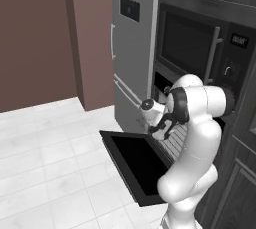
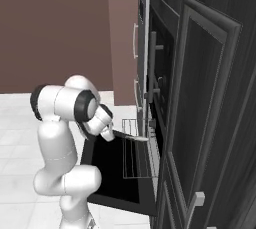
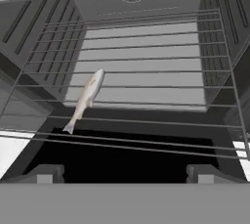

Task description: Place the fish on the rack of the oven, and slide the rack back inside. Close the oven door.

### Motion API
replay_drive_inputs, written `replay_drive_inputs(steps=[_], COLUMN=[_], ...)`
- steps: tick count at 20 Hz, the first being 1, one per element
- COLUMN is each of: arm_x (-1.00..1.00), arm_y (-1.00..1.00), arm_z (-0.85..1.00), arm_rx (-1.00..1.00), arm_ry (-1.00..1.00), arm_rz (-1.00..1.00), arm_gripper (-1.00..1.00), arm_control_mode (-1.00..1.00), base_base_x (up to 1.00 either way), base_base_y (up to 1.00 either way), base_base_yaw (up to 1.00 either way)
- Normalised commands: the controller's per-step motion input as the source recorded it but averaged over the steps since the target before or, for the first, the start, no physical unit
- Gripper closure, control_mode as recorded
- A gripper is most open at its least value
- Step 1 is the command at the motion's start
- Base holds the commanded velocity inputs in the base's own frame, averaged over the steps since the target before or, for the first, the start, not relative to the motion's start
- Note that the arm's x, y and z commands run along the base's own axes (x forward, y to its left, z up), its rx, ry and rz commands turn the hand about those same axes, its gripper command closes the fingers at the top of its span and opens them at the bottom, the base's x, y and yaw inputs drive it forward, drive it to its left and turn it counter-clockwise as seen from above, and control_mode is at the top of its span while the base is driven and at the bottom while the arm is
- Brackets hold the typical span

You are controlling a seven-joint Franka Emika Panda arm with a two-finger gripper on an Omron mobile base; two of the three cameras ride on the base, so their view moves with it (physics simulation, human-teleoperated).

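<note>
**Fish lying on the pulled-out rack, gripper spread and empty above it**

The gripper (image 3: 124, 176) is hovering with its two fingertips (image 3: 46, 173) standing wide apart at the near edge of the hand view, pinching nothing; just beyond them the front bars of the rack (image 3: 146, 96) are crossing the view; the fish (image 3: 86, 98) is lying on those bars, apart from the fingertips, ahead of the gripper and on the side of the fingertip seen at left, its tail pointing toward the gripper and its head toward the oven (image 3: 141, 12) cavity behind. In the left base view the oven door (image 1: 135, 163) is hanging open and flat beneath the arm; in the right base view the rack (image 2: 136, 148) is sticking out over the door (image 2: 107, 173), drawn partway from the oven; the gripper (image 2: 109, 134) is sitting at the rack's outer edge.
</note>
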Motion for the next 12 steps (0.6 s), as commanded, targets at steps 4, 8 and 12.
replay_drive_inputs(steps=[4, 8, 12], arm_x=[-0.43, -0.36, -0.03], arm_y=[0.8, 0.7, 0.29], arm_z=[0.32, 0.0, -0.3], arm_rx=[0.0, 0.0, 0.0], arm_ry=[0.0, -0.01, 0.0], arm_rz=[-0.13, -0.16, -0.17], arm_gripper=[-1.0, -1.0, -1.0], arm_control_mode=[-1.0, -1.0, -1.0], base_base_x=[0.0, 0.0, 0.0], base_base_y=[0.0, 0.0, 0.0], base_base_yaw=[0.0, 0.0, 0.0])
